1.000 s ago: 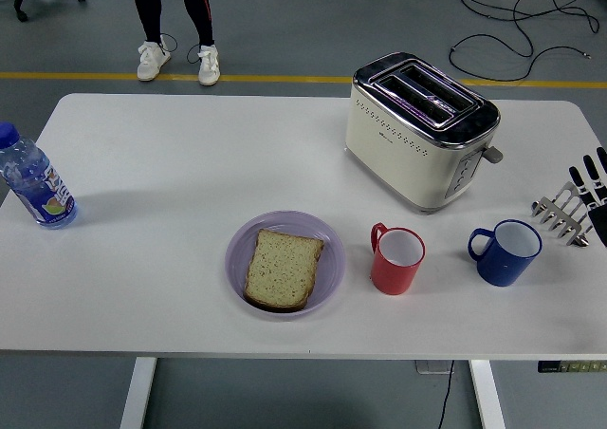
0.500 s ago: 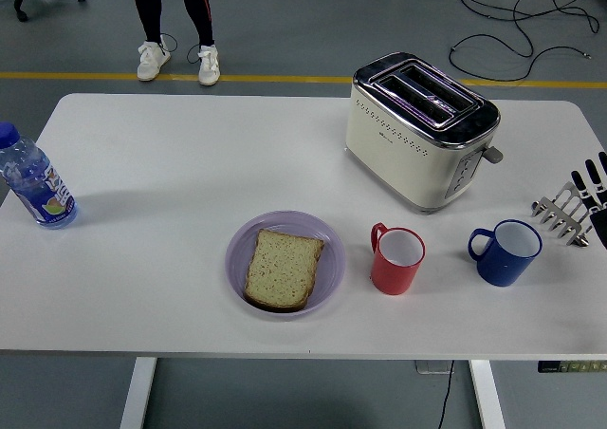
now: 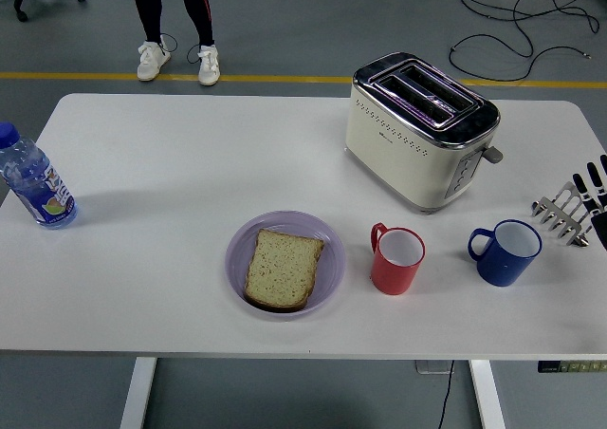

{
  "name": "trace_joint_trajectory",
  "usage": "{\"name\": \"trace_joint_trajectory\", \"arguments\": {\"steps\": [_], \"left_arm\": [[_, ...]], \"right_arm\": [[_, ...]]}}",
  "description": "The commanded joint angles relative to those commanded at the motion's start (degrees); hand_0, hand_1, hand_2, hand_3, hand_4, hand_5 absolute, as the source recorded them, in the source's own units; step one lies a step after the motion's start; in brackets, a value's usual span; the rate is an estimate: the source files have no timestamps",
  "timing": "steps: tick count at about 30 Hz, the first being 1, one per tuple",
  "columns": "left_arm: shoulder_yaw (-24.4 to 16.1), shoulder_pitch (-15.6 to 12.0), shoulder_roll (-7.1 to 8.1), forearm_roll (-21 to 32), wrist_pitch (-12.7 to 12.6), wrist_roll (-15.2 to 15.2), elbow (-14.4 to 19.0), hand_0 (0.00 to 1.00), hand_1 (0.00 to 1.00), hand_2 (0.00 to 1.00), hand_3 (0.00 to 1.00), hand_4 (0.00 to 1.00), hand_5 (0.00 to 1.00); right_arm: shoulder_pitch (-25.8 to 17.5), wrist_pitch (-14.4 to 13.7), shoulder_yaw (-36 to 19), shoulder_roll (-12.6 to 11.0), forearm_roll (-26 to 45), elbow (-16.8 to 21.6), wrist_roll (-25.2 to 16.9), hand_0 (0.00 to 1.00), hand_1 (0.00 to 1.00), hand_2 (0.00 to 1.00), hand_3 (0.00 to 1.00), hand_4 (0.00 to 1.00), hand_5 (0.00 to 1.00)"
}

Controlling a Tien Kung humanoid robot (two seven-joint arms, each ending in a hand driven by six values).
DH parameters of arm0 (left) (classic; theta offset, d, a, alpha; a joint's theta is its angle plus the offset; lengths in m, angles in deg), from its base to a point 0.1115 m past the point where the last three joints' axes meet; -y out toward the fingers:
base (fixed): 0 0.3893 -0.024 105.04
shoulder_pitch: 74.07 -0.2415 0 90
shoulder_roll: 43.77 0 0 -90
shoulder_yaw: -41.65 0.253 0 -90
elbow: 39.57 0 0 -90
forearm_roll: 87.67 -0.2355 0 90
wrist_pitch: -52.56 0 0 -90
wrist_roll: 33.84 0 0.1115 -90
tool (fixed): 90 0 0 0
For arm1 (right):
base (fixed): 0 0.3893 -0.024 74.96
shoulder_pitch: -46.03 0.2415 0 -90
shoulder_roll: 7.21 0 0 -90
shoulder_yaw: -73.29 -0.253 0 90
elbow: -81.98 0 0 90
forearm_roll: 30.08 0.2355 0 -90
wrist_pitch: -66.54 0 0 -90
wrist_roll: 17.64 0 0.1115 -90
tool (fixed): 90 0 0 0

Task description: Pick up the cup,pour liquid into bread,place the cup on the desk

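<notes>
A red cup (image 3: 397, 259) stands upright on the white table (image 3: 171, 163), right of a purple plate (image 3: 329, 277) that holds a slice of bread (image 3: 282, 268). A blue cup (image 3: 505, 251) stands further right. My right hand (image 3: 595, 194) shows only at the right edge, its black fingers spread and holding nothing, right of the blue cup and apart from it. My left hand is out of view.
A cream toaster (image 3: 420, 129) stands behind the cups. A metal toast rack (image 3: 561, 216) sits by my right hand. A water bottle (image 3: 34, 179) stands at the left edge. A person's legs (image 3: 175, 26) show beyond the table's far side.
My right hand has drawn back a little toward the right edge, showing less of itself. Nothing on the table has moved.
</notes>
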Motion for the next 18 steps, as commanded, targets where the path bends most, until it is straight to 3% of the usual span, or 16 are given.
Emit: {"name": "trace_joint_trajectory", "arguments": {"steps": [18], "left_arm": [[0.65, -0.50, 0.00, -0.07, 0.10, -0.04, 0.00, 0.656, 0.690, 0.707, 0.590, 0.307, 0.879]], "right_arm": [[-0.40, -0.07, 0.00, -0.06, 0.01, -0.26, 0.08, 0.693, 0.653, 0.675, 0.613, 0.590, 0.118]]}}
